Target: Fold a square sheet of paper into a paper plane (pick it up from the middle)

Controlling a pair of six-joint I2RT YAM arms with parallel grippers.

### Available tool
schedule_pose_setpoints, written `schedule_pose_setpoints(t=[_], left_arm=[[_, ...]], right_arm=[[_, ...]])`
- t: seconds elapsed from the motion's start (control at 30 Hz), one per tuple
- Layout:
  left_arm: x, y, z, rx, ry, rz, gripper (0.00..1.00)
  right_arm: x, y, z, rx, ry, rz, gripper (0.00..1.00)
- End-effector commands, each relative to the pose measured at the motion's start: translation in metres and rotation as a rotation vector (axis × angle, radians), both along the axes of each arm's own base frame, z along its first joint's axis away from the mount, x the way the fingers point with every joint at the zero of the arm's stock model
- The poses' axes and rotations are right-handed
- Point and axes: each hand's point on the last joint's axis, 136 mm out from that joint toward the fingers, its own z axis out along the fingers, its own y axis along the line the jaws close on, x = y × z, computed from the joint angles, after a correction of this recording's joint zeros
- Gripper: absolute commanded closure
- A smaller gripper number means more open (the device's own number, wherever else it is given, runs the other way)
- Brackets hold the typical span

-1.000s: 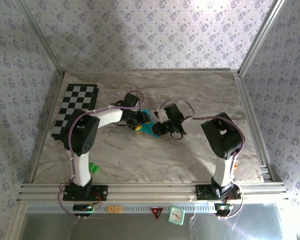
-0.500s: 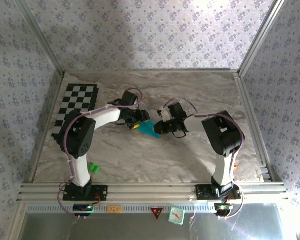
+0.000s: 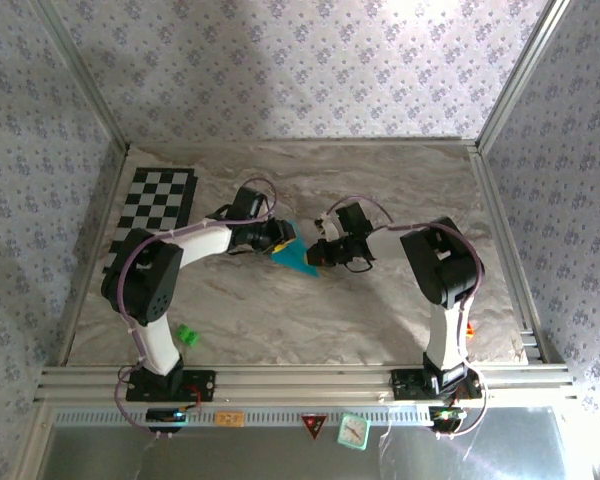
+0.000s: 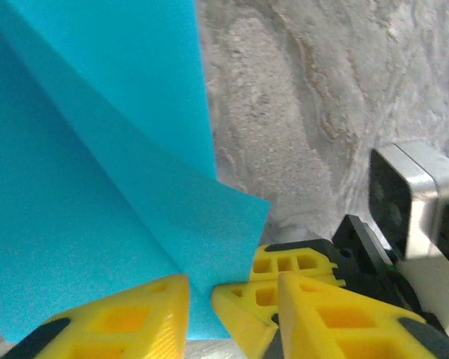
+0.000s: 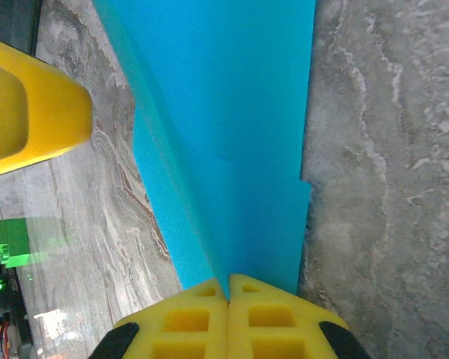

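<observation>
**Paper slung between two claws, the right one holding its end**

Top view: the sheet of paper (image 3: 295,258) is well into its folds, a small cyan pointed shape at the middle of the marble surface (image 3: 400,180). It lies directly between the left claw (image 3: 273,240) and the right claw (image 3: 318,255). Both are right at it, the left at its far-left edge and the right at its near-right end. Its long axis seems to run diagonally from one claw to the other, though at this scale that is a judgement. Neither arm is clearly the nearer.

Left wrist view: the paper (image 4: 82,187) rises up and to the left of the left claw (image 4: 230,288), with one layer lying over another. Its lower corner dips into the gap between the yellow fingers (image 4: 135,318). I cannot tell whether they are pinching it or only straddling it. The right arm's black and silver wrist (image 4: 415,202) is just beside.

Right wrist view: the right claw (image 5: 228,295) is pressed together on the paper (image 5: 232,127), and a crease runs straight away from the seam between its fingers. A yellow finger (image 5: 30,105) of the left claw stands off the paper's left edge.

The next fold probably depends on the left claw working across that crease line while the right anchors the end.
</observation>
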Motion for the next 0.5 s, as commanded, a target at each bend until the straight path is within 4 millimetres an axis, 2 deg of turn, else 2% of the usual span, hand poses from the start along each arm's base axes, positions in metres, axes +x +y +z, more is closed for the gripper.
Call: schedule_pose_setpoints(t=[0.0,0.23,0.47], left_arm=[[0.003,-0.011,0.005,-0.088,-0.02,-0.026,0.7],[0.004,-0.022,-0.004,-0.16,-0.004,-0.059,0.83],[0.002,-0.022,-0.018,-0.148,0.029,-0.057,0.88]], right_arm=[[-0.005,-0.002,-0.011,-0.002,0.094,-0.008,0.96],[-0.006,-0.004,-0.014,-0.002,0.126,-0.016,0.95],[-0.007,-0.004,-0.016,-0.004,0.138,-0.013,0.95]])
